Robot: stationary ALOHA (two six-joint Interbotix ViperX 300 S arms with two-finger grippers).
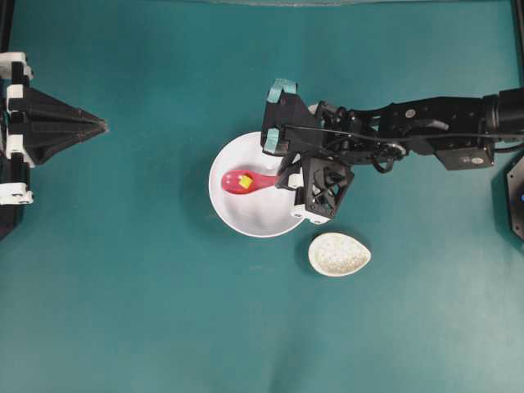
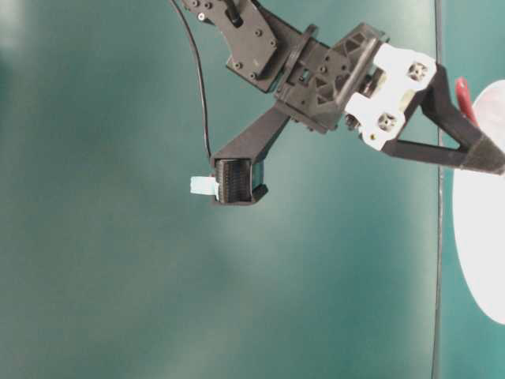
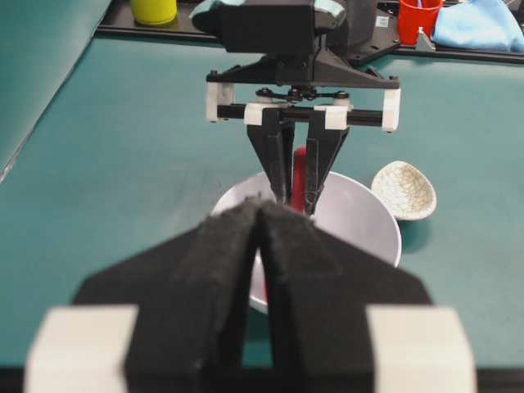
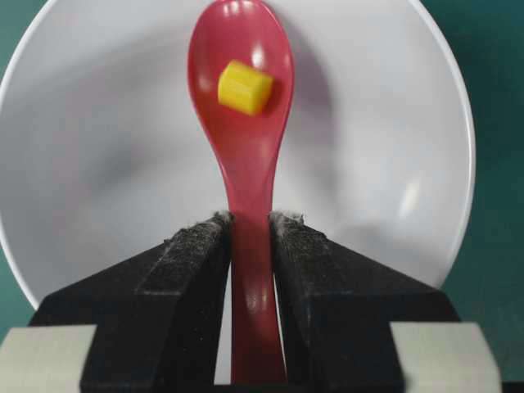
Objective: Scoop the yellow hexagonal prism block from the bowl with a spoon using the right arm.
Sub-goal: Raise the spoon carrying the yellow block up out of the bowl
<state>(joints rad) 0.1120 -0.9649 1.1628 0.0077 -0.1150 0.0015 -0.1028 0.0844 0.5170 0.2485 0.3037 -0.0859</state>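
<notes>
Your right gripper [image 4: 250, 225] is clamping the spoon [image 4: 246, 164], cradling the yellow block [image 4: 244, 87] above the bowl [image 4: 98, 164]; keep it level while lifting

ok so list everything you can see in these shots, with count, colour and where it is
bowl: one, white, middle of the table
spoon: one, pink-red, over the bowl, handle clamped in the right gripper
yellow block: one, bright yellow, sitting in the spoon's scoop
spoon rest: one, speckled beige, on the table beside the bowl, apart from it
table: one, teal surface
yellow cup: one, beyond the table's far edge
red cup: one, beyond the far edge
blue cloth: one, beside the red cup
right gripper: one, black, shut on the spoon handle
left gripper: one, black, shut, at the left edge, holding nothing
</notes>
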